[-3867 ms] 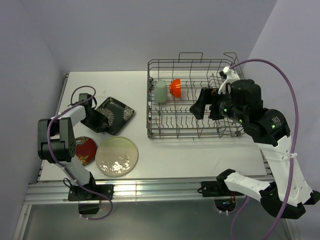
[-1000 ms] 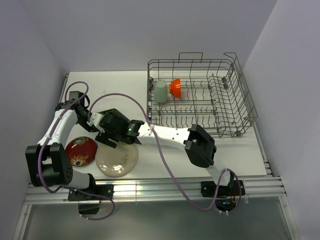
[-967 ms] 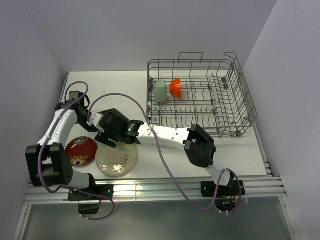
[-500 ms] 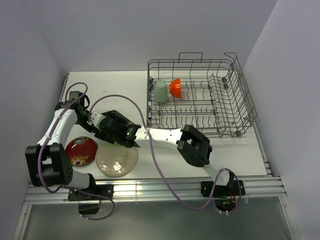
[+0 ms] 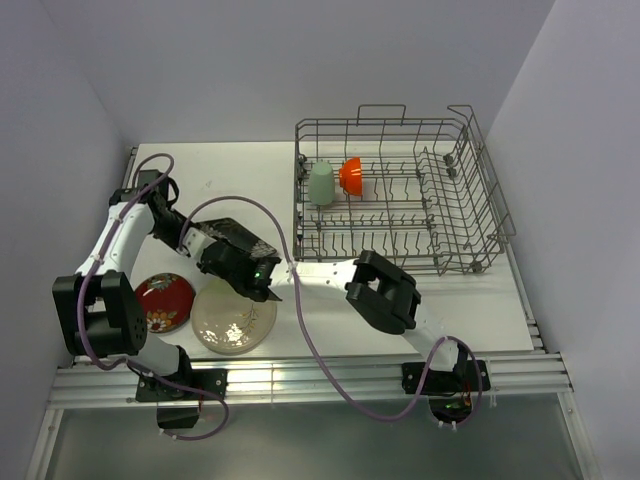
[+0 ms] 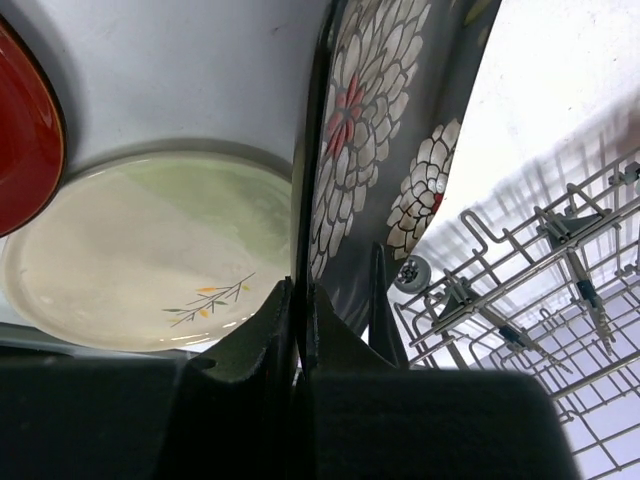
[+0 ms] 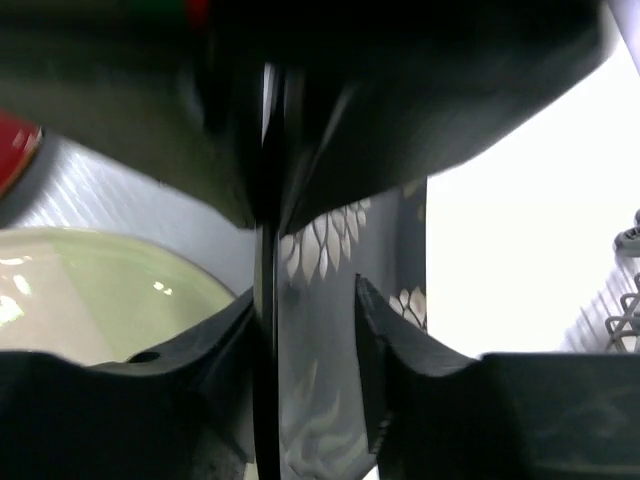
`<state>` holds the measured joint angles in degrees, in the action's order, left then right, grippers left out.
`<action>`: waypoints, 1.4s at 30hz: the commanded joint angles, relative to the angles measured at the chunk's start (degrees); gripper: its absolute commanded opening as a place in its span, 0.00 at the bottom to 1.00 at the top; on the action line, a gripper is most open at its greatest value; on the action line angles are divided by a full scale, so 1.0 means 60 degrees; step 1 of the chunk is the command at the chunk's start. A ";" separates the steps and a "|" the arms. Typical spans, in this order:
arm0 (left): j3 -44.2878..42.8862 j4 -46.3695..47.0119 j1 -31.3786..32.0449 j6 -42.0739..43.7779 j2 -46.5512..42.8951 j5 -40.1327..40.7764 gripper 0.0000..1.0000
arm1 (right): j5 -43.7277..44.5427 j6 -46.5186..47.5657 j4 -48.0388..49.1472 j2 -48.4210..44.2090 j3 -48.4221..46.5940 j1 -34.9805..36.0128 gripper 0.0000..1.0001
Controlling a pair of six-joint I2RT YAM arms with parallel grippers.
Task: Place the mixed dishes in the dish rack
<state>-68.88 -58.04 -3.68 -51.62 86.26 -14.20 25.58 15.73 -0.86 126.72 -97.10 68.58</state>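
The black square floral plate stands on edge above the table, with my left gripper shut on its rim. My right gripper reaches across from the right and straddles the same plate. Its jaws are open, one finger against the rim and the other a little off the plate's face. The cream plate and the red plate lie flat below. The pale green cup and the orange bowl sit in the dish rack.
The rack fills the table's right half, its near left corner close beside the raised plate. My right arm's purple cable loops over the front of the table. Walls close in on the left and the back.
My right gripper's jaws have narrowed around the black plate. My right arm has come across and down from the rack, and my left has lifted the plate, over the cream plate.
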 commanded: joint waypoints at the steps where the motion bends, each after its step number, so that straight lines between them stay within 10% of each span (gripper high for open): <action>1: -0.0692 -0.0360 -0.0045 0.0136 -0.0021 -0.0608 0.00 | 0.0365 0.0089 0.0525 0.0106 0.0129 -0.0091 0.42; 6: -0.0897 -0.0550 -0.0133 0.0238 0.0096 -0.0666 0.00 | 0.0394 0.0118 0.0393 0.0223 -0.0193 -0.0121 0.00; 15: -0.1847 -0.1151 -0.0367 0.0545 0.0462 -0.0564 0.04 | -0.0645 0.0046 0.0276 0.0063 -0.0896 -0.0355 0.00; 22: -0.3210 -0.2000 -0.0909 0.0839 0.0858 -0.0242 0.92 | -0.1802 -0.0101 -0.0454 0.0018 -0.1467 -0.0575 0.00; 32: -0.6328 -0.3143 -0.1934 0.0869 0.1385 0.0344 0.99 | -0.2681 -0.0817 -0.1495 0.0179 -0.2814 -0.0926 0.00; 42: -0.6537 -0.2982 -0.2096 0.0706 0.0800 -0.0373 0.99 | -0.4732 -0.3351 -0.1483 -0.0567 -0.3271 -0.1995 0.00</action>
<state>-106.74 -74.94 -16.05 -47.68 93.60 -14.74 1.58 2.61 -16.45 128.92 -114.54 59.16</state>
